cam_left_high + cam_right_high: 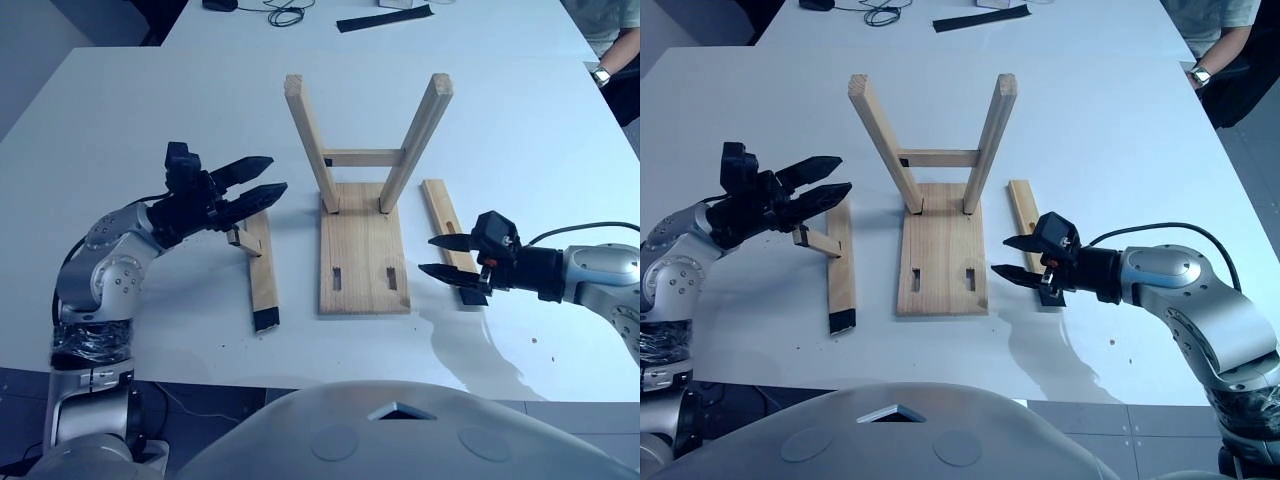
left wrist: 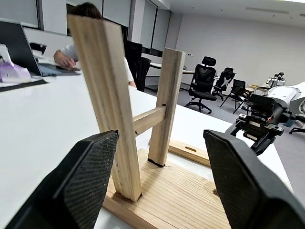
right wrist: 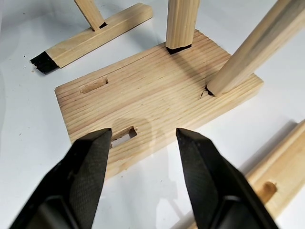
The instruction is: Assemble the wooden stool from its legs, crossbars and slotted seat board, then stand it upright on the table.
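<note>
Stool half-built, two legs (image 1: pixel 312 140) standing in the seat board (image 1: pixel 362 255); left gripper (image 1: pixel 274 175) and right gripper (image 1: pixel 428 254), both apart, empty, should next fetch the loose legs (image 1: pixel 263 275).

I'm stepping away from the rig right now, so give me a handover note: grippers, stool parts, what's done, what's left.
Left gripper: open, empty, above the left loose leg, which lies left of the seat board with a short crossbar plugged in.
Right gripper: open, empty, by the near end of the right loose leg, lying right of the board.
Done: two standing legs in the board's far slots, joined by the far crossbar.
Left: fit both loose legs into the empty near slots, join them, stand the stool upright.
</note>
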Available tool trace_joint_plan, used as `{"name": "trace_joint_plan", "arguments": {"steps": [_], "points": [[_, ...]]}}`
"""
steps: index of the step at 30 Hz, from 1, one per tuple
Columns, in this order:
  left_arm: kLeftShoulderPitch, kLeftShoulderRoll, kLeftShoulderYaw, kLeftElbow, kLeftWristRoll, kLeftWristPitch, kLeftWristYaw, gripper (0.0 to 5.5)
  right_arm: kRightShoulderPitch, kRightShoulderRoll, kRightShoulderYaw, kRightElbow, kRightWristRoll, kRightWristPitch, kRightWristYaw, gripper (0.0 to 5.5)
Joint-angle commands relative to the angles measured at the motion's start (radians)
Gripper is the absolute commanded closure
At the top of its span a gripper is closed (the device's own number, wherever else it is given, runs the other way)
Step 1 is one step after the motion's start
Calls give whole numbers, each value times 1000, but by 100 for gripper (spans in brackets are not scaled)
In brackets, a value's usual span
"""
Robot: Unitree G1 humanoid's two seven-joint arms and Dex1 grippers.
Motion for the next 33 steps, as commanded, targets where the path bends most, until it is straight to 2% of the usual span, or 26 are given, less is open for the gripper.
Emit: {"name": "trace_joint_plan", "arguments": {"steps": [1, 4, 7, 10, 14, 17, 23, 33], "points": [[-73, 50, 95, -128, -122, 110, 84, 222, -11, 8, -24, -32, 18, 11, -18, 301], [-148, 68, 126, -278, -258, 195, 197, 222, -3, 13, -43, -44, 30, 14, -29, 301], [-124, 87, 80, -453, -325, 269, 306, 222, 7, 18, -58, -54, 39, 19, -42, 301], [40, 138, -9, -599, -233, 317, 341, 222, 21, 26, -71, -59, 40, 22, -56, 301], [324, 203, -81, -679, -76, 305, 320, 222, 61, 36, -84, -73, 36, 20, -69, 301], [431, 219, -116, -665, 34, 264, 315, 222, 90, 44, -88, -87, 34, 17, -82, 301], [496, 237, -207, -557, 248, 143, 274, 222, 103, 57, -73, -88, 27, 12, -99, 301], [566, 357, -201, -398, 426, -1, 119, 222, 138, 79, -71, -95, 16, 9, -129, 301]]}}
